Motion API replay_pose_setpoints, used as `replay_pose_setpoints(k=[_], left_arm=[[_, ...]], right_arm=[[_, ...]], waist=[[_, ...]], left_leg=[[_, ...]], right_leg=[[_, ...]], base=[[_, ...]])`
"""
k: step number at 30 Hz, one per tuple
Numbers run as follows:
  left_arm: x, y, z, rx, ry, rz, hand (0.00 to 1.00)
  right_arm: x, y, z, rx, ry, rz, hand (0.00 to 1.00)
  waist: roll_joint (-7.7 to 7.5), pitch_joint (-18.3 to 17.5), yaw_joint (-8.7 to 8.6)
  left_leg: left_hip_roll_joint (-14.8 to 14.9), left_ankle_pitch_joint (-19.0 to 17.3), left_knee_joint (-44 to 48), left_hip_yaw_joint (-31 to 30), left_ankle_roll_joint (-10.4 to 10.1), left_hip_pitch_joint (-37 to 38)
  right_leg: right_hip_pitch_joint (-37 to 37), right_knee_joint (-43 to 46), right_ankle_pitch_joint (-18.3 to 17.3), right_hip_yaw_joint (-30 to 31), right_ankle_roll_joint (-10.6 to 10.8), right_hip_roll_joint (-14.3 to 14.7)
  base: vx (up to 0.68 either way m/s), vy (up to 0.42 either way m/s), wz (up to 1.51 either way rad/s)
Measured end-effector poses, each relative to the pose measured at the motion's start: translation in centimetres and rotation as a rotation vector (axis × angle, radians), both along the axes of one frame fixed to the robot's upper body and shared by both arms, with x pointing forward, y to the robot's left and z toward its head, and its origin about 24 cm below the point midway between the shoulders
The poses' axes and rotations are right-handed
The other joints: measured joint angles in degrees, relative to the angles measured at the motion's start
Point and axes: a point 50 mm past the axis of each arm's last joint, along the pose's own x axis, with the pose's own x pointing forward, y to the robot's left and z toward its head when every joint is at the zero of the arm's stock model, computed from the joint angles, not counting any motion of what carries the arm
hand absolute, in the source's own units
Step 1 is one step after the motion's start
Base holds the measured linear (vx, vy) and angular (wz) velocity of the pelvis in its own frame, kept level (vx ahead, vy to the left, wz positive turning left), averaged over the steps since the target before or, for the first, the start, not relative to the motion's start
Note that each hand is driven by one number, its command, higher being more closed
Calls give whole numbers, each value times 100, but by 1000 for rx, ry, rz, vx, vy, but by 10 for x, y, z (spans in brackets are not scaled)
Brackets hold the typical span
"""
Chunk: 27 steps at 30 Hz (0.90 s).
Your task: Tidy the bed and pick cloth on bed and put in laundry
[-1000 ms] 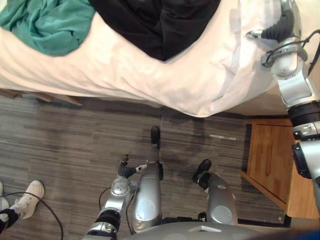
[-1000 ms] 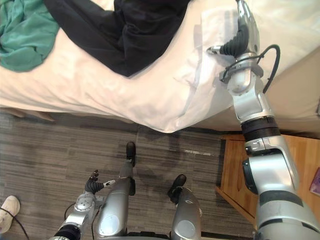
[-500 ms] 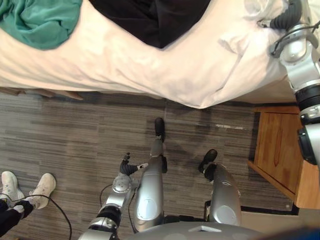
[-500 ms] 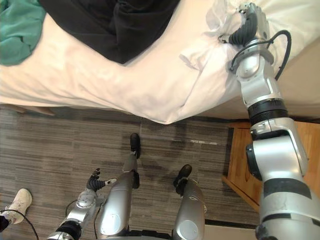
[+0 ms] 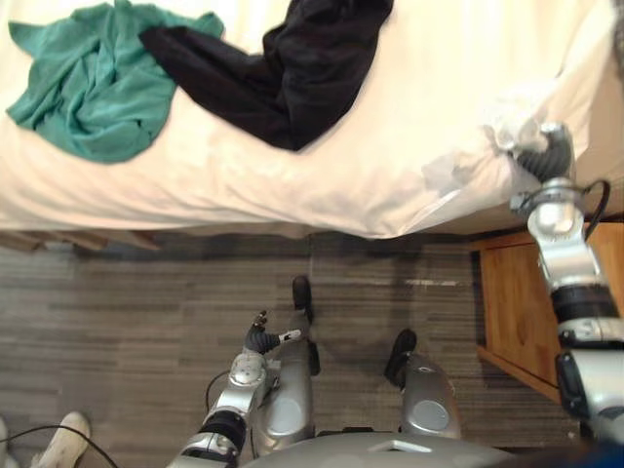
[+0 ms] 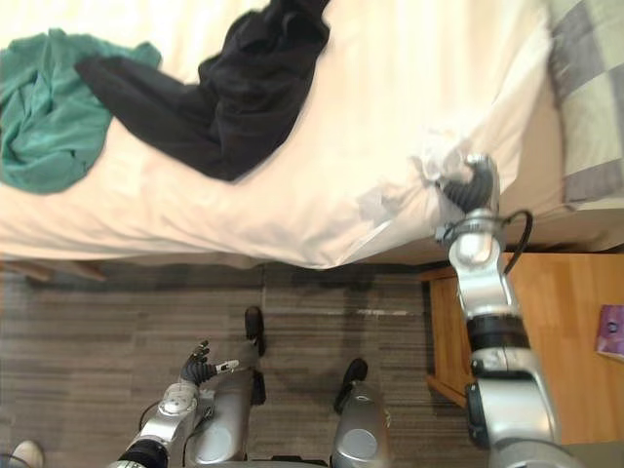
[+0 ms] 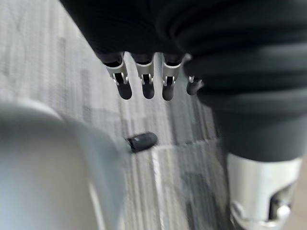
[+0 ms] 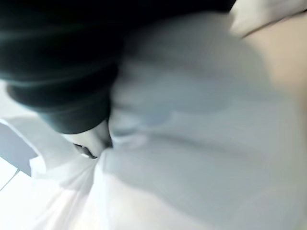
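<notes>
One sheet corner [image 5: 502, 115] bunches round your right hand [image 5: 538, 159] at frame right, grip untellable; you're tidying, so next pull it flat, then the black cloth [image 5: 292, 68].

- Wooden nightstand [image 6: 546, 327] stands on the grey striped floor [image 5: 146, 312].
- Small purple thing [image 6: 611, 331] lies at the nightstand's right edge.
- A person's white shoe [image 5: 62, 441] rests on the floor.

Left cloth [image 5: 88, 93] seems to touch rt cloth [image 5: 283, 68] on bed [image 5: 341, 166]; nightstand [image 5: 507, 302] rt.
</notes>
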Motion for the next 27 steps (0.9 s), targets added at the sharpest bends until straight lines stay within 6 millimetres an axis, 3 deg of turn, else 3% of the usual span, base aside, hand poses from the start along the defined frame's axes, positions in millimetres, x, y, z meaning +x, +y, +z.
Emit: replay_pose_setpoints(k=[4, 10, 15, 21, 27], left_arm=[[-5, 0, -3, -7, 20, -2, 0], [-17, 1, -9, -14, 62, 7, 0], [-27, 5, -13, -22, 89, 30, 0], [-44, 12, -21, -29, 155, 86, 0], [-47, 13, -22, -40, 159, 114, 0]], right_arm=[[-13, -3, -33, 106, 71, -31, 0], [-34, -33, -71, 193, 198, -175, 0], [-55, -59, -100, 300, 314, -325, 0], [-83, -96, -94, 433, 209, -502, 0], [-93, -113, -82, 569, 49, -611, 0]], waist=[[-40, -151, -25], [135, -410, -207], [129, -437, -233], [140, -444, -493], [190, -498, -526]], left_leg=[[4, -50, -4, 155, -66, 394], [147, -207, -36, 304, -128, 604], [193, -332, -37, 460, -101, 815], [193, -378, -36, 659, -96, 915], [254, -467, -39, 752, -137, 1069]], right_leg=[[382, -363, 135, 143, 19, 38], [585, -663, 265, 293, -7, 204], [723, -767, 292, 445, -23, 244], [785, -938, 418, 610, -10, 244], [827, -993, 418, 738, -11, 292]], base=[[30, -35, -24], [-19, -14, -19], [6, -7, -17], [48, -2, -19], [-1, -12, -13]])
